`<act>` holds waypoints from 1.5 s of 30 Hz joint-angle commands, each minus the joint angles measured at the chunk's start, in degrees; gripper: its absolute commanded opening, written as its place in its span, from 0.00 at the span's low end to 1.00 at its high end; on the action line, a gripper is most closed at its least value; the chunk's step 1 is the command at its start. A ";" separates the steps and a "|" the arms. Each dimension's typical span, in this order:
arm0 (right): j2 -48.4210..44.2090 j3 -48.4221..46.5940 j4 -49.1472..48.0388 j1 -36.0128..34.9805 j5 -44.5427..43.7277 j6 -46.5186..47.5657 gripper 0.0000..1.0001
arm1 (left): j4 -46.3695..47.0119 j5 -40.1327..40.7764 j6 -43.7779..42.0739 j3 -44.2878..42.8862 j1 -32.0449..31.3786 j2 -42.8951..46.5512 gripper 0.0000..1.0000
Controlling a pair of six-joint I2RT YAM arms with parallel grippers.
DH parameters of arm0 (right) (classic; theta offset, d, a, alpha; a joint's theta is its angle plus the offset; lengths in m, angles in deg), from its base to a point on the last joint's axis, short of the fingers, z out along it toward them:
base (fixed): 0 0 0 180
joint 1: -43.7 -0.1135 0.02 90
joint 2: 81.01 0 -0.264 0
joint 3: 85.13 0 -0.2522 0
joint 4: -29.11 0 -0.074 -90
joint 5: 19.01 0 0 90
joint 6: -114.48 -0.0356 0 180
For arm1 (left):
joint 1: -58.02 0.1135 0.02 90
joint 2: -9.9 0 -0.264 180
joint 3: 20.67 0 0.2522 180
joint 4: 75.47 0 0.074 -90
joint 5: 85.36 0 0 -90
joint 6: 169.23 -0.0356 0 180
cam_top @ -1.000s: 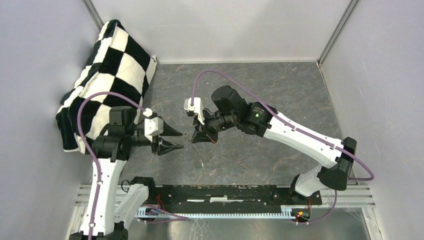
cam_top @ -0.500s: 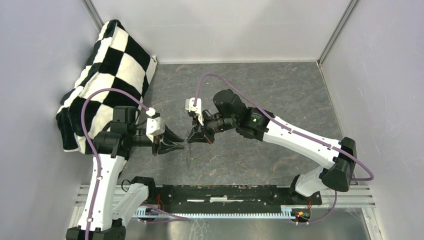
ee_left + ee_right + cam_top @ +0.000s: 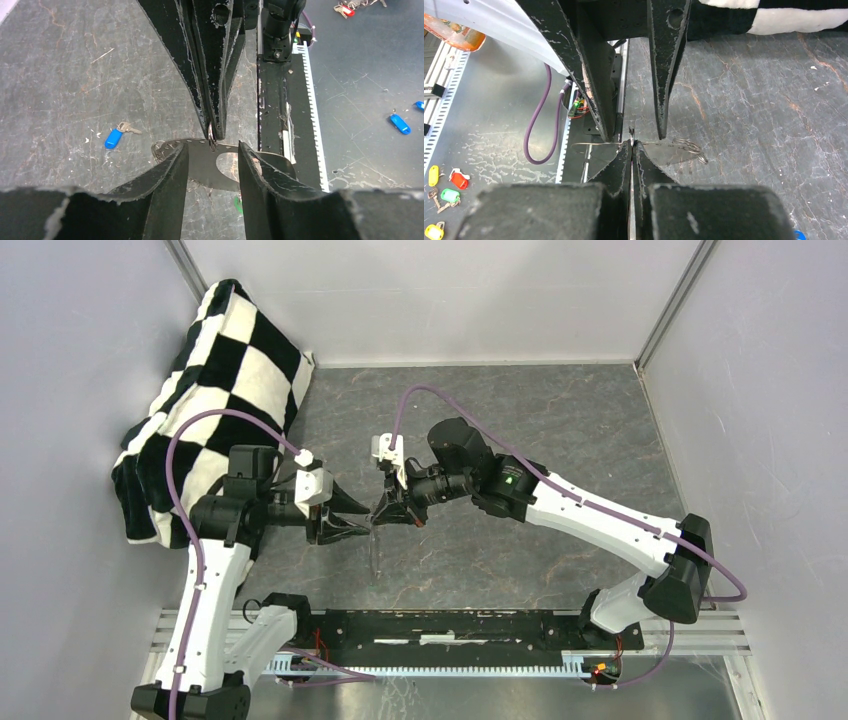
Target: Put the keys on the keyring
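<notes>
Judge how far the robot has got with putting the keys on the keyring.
Done: the right gripper is shut on the keyring, holding it up. In hand: the left gripper stands open around the held spot. Left: the blue key, which lies loose on the table, the green key shows below the ring, already threaded.

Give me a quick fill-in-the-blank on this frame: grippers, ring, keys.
1. The right gripper is ___ on the keyring.
2. The left gripper has its jaws ___, one on either side of the ring.
3. The blue key lies on the ___, ungripped.
Missing: shut; open; table.
</notes>
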 commanded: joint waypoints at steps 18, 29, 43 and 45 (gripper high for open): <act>-3.06 -0.30 -4.23 -0.20 3.33 0.90 0.15 | 2.76 -2.04 1.48 -2.22 -1.07 -3.25 0.02; -21.26 20.90 -24.48 3.18 0.07 1.95 0.42 | 4.86 -10.41 -2.37 -3.06 -1.16 -1.16 0.02; -26.74 33.18 -49.68 3.07 1.56 3.35 0.43 | 11.07 -12.72 -13.35 -5.86 -2.80 2.56 0.02; -25.89 33.10 -52.54 2.99 2.59 2.67 0.42 | 10.98 -13.80 -12.99 -7.21 -2.83 1.96 0.02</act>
